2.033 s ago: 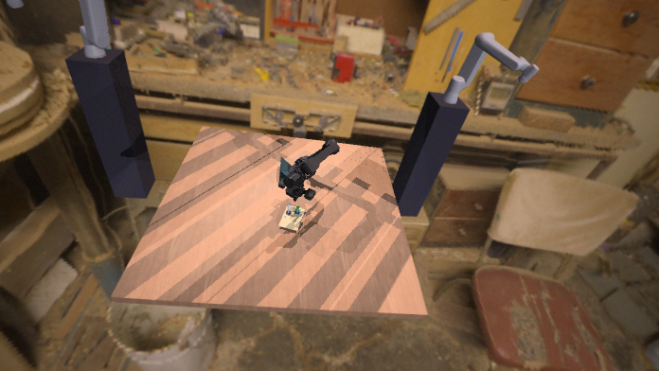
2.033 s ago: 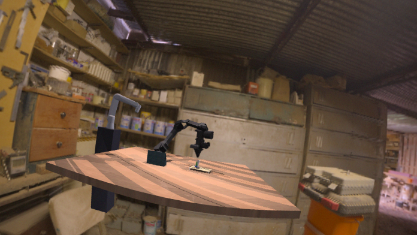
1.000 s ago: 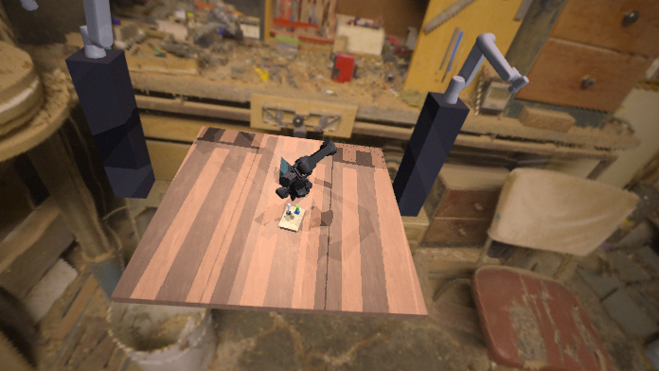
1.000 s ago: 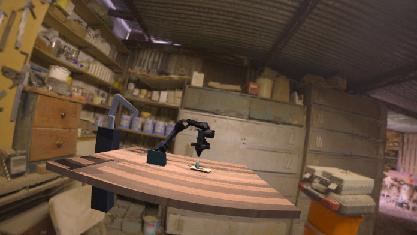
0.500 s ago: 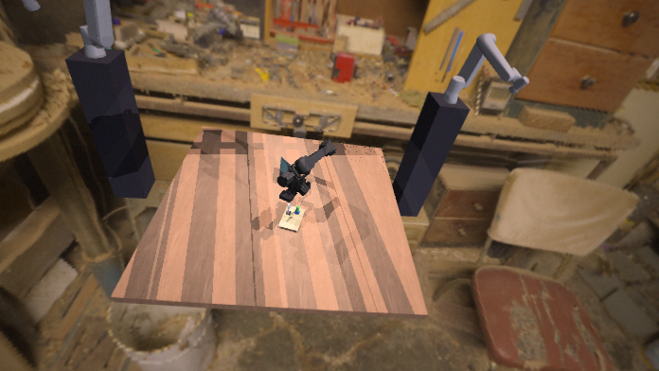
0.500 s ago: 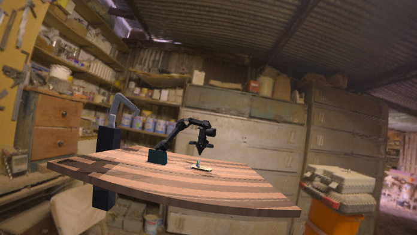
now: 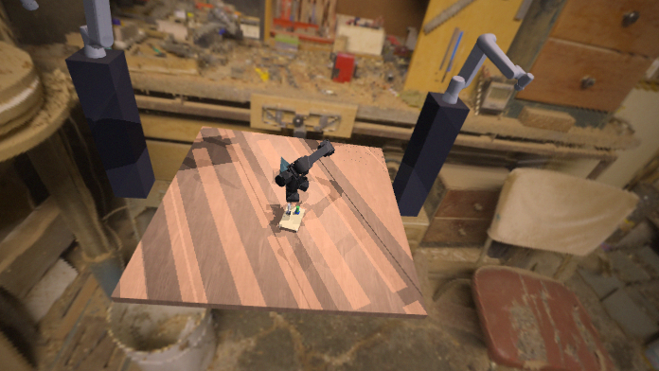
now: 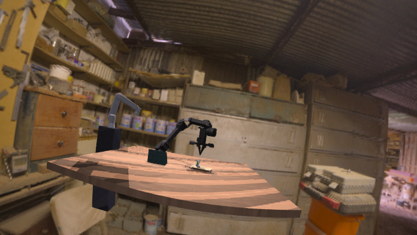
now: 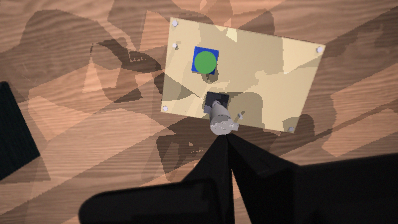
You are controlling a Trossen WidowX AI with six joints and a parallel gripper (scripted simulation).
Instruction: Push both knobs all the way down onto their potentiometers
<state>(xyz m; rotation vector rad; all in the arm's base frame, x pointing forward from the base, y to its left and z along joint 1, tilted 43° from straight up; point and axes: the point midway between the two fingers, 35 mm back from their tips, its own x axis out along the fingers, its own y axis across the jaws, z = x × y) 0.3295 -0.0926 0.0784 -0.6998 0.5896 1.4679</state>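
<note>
Standing by one edge of the board (image 7: 292, 222) (image 8: 201, 168) (image 9: 260, 75), the grey knob (image 7: 289, 208) (image 9: 221, 123) rises over a dark potentiometer (image 9: 217, 99); the green knob (image 7: 297, 208) (image 9: 205, 62) sits over a blue one (image 7: 297, 212) (image 9: 198, 51) farther in. The gripper (image 7: 292, 201) (image 8: 200, 154) (image 9: 226, 141) hangs above the board with its tips together, narrow and gripping nothing. In the exterior view a gap shows between tips and knobs.

Pressing seems the step in hand, and closed tips suit it. They should be centred over the grey knob's top, then lowered straight along the shaft, slowly, stopping once the knob meets its potentiometer. A sideways push could lever the part off the board; an off-centre one could slip. The green knob wants the same care.

The knobs are close neighbours, so a lift between presses is wise. The board lies well inside the table's (image 7: 265, 284) (image 8: 180, 183) edges, with the arm's base (image 7: 283, 165) (image 8: 157, 157) behind; straight up looks the safest way out.
</note>
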